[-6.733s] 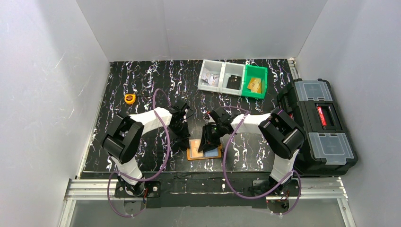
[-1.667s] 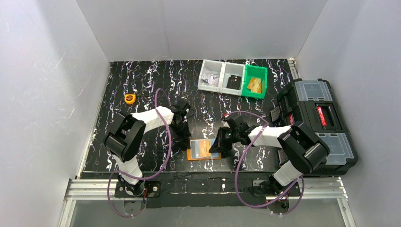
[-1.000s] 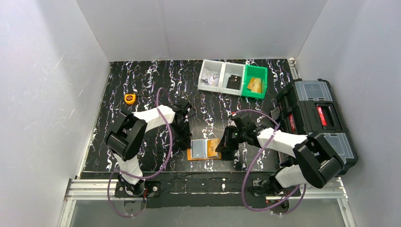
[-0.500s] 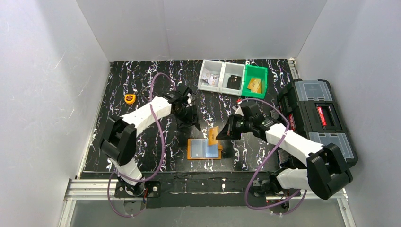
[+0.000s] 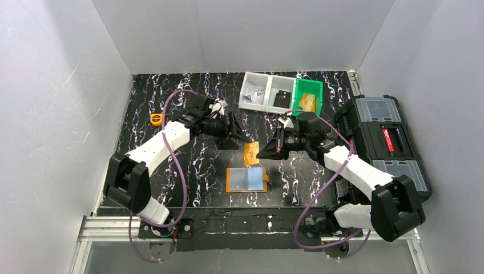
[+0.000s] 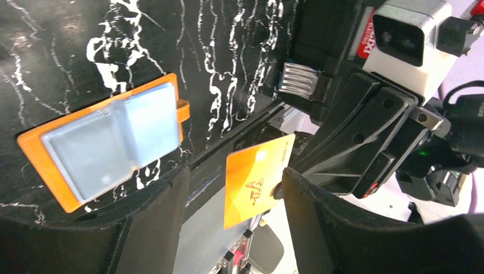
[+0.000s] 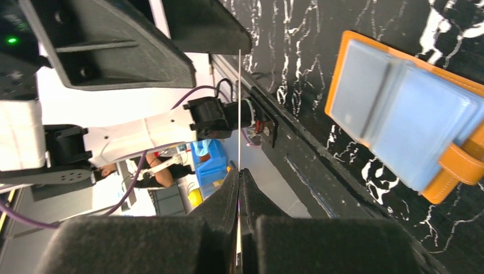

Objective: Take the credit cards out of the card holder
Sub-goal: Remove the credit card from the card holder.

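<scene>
The orange card holder lies open on the black table, its clear pockets pale blue; it also shows in the left wrist view and the right wrist view. My right gripper is shut on one edge of an orange credit card and holds it upright in the air behind the holder. Seen from the right wrist, the card is edge-on, a thin line rising from the shut gripper. My left gripper stands open, and the card sits just beyond its fingertips.
Two white bins and a green bin holding small items stand at the back. A round yellow tape measure lies at the back left. A black toolbox fills the right side.
My right gripper pulled the orange card out of the holder and lifted it up and back. My left gripper let go beside the holder, opened and rose toward the card.
</scene>
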### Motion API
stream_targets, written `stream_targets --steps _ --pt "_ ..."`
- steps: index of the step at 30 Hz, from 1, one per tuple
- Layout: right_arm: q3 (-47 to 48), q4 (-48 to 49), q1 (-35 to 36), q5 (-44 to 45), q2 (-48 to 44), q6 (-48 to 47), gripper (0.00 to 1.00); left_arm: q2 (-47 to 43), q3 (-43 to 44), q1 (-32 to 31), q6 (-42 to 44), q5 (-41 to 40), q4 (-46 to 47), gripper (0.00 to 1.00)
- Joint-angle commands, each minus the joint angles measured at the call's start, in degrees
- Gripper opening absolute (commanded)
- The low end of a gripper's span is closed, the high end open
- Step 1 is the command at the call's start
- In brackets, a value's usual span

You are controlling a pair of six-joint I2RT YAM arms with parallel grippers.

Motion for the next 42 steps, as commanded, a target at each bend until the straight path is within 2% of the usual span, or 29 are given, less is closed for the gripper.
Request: stream_targets --steps 1,5,8,10,13,15,16,18,19,20,22,27,31,34,38,39,42 --pt "2.58 6.83 -0.52 -5.33 -1.27 4.13 0.01 -2.2 -1.96 0.72 -2.84 6.9 5.03 0.6" --pt "2.75 8.49 -0.52 -6.12 -0.98 5.45 0.01 -2.21 -2.8 0.83 -5.61 9.53 8.89 0.58" --pt "2.72 9.26 -0.52 -6.37 -0.69 6.05 0.01 -2.43 -3.78 0.87 -8.48 11.54 12.56 0.51" --pt "2.76 9.54 -0.52 -6.46 -0.49 6.16 0.01 -2.55 -4.91 0.92 -11.14 12.88 15.85 0.4" --pt "2.68 10.28 -0.53 -6.63 -0.31 6.66 0.03 -2.78 -6.17 0.91 -14.11 14.15 19.3 0.18" --pt "2.47 11.69 -0.52 -6.79 -0.25 7.62 0.15 -2.92 -6.58 0.92 -15.43 14.6 20.73 0.03" --pt "2.31 12.85 -0.54 -6.94 -0.19 8.32 0.29 -3.02 -6.6 0.92 -15.98 14.75 21.36 0.0" --pt "1.87 15.35 -0.52 -7.01 0.0 9.96 0.51 -3.29 -7.04 0.91 -17.84 14.95 23.67 0.0" --pt "1.68 16.56 -0.52 -6.95 0.2 10.87 0.58 -3.46 -7.47 0.92 -19.34 15.15 25.9 0.0" --pt "1.59 17.55 -0.52 -7.02 0.31 11.6 0.63 -3.55 -8.0 0.94 -20.88 15.21 28.07 0.0" --pt "1.19 20.84 -0.52 -7.48 0.85 13.83 0.65 -3.73 -9.08 0.92 -24.2 14.93 32.41 0.0" --pt "0.03 29.04 -0.52 -7.98 2.34 19.95 0.55 -3.75 -9.91 0.87 -27.82 12.54 37.73 0.0" --pt "-0.59 31.38 -0.52 -7.57 2.82 22.05 0.42 -3.85 -9.78 0.92 -28.83 10.35 39.22 0.0" --pt "-0.92 32.08 -0.52 -7.12 2.98 22.71 0.36 -3.56 -9.32 0.89 -28.29 10.2 38.79 0.0" --pt "-0.99 30.85 -0.52 -5.76 2.65 22.31 0.09 -3.72 -9.03 0.92 -26.93 10.77 36.8 0.01" --pt "-0.28 28.87 -0.52 -5.35 2.31 21.16 0.02 -4.01 -8.91 0.92 -25.96 10.66 35.6 0.11" --pt "2.54 19.84 -0.6 -3.53 1.4 14.94 0.01 -5.42 -7.56 0.99 -20.42 9.22 27.55 0.54"
